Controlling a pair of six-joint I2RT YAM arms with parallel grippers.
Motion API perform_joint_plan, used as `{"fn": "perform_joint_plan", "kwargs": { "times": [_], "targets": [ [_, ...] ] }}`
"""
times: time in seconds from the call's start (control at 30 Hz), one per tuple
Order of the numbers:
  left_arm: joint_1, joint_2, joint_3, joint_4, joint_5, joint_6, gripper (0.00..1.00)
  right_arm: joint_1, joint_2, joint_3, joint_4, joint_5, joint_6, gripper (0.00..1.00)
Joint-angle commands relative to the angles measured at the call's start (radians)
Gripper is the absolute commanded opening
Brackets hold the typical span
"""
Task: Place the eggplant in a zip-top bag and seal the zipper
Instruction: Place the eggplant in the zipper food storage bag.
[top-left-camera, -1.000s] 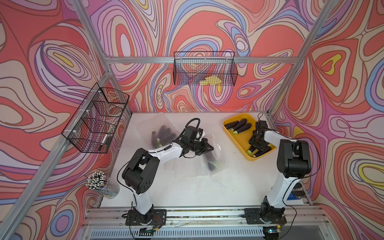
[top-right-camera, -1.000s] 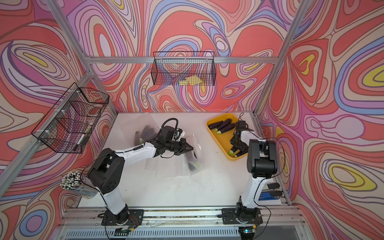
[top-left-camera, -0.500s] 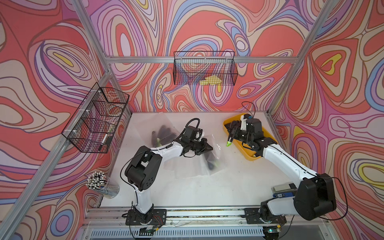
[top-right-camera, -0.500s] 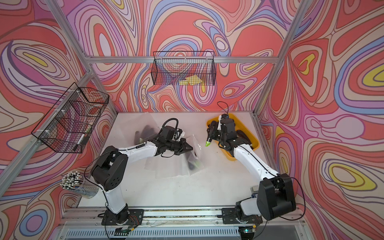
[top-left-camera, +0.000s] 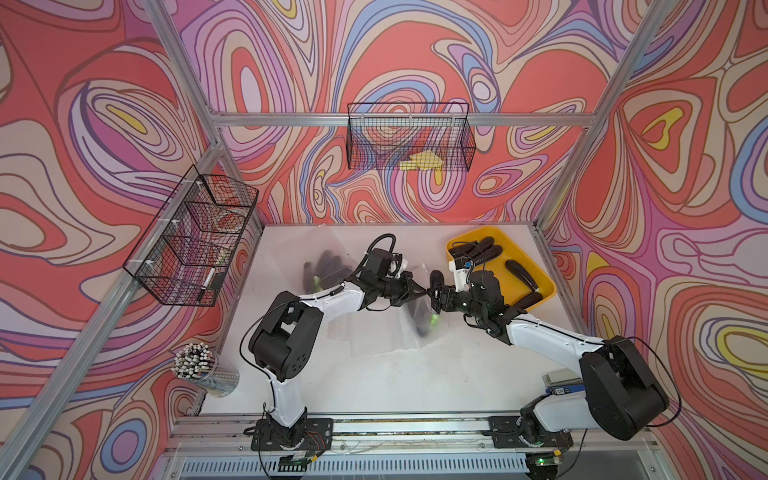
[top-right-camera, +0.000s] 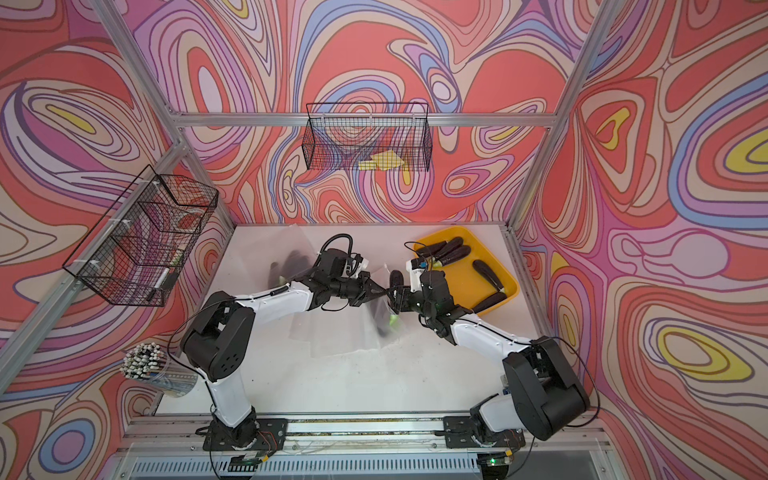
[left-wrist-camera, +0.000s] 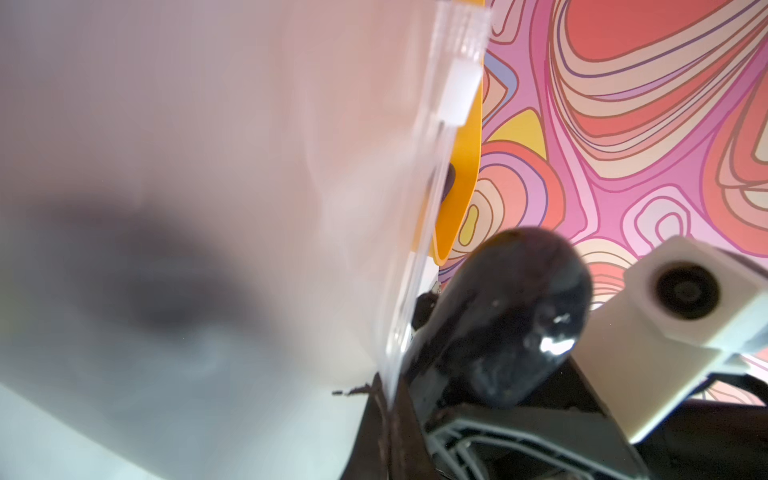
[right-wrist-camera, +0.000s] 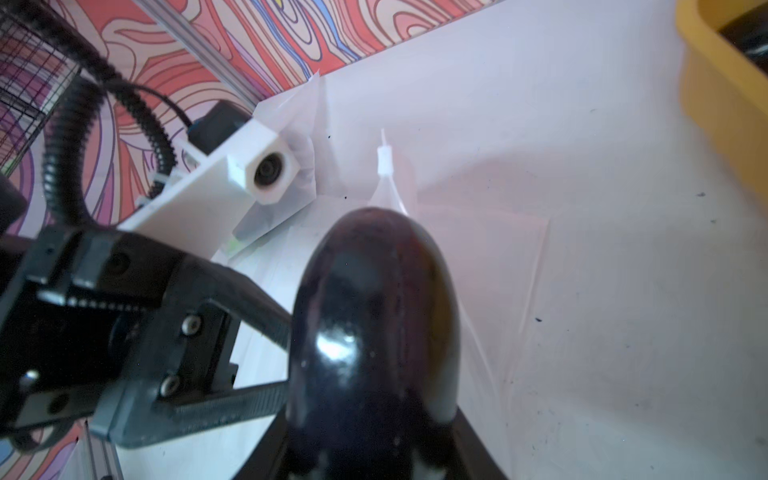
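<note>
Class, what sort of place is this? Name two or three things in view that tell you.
Probably a robotics lab test cell, not a kitchen: an aluminium frame with printed swirl walls encloses a white table, two robot arms are bolted to a rail, and wire baskets hang on the frame.

You're looking at a clear bag (left-wrist-camera: 249, 166) that fills most of the view, with a dark blur showing through its film. A white slider (left-wrist-camera: 459, 93) sits on its zipper edge. Just beside that edge is a glossy dark eggplant (left-wrist-camera: 515, 316), with a white camera housing (left-wrist-camera: 681, 299) next to it and a yellow tray (left-wrist-camera: 461, 187) behind.
</note>
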Motion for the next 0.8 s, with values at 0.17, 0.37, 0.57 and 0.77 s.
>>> {"fn": "perform_joint_plan", "kwargs": {
  "times": [0.17,0.37,0.57,0.77],
  "targets": [
    [0.003,-0.048,0.009,0.008,0.009,-0.006,0.00,0.007,-0.045,-0.044,-0.073,-0.073,-0.065,0.34],
    [-0.006,-0.077,0.026,-0.056,0.026,0.057,0.00,0.007,0.062,0.069,-0.177,-0.124,-0.129,0.36],
    [-0.009,-0.113,0.011,-0.118,0.033,0.104,0.00,0.007,0.166,0.226,-0.232,-0.139,-0.113,0.42],
    [-0.008,-0.133,-0.016,-0.101,0.025,0.091,0.00,0.006,0.244,0.395,-0.406,-0.240,-0.135,0.53]
  ]
}}
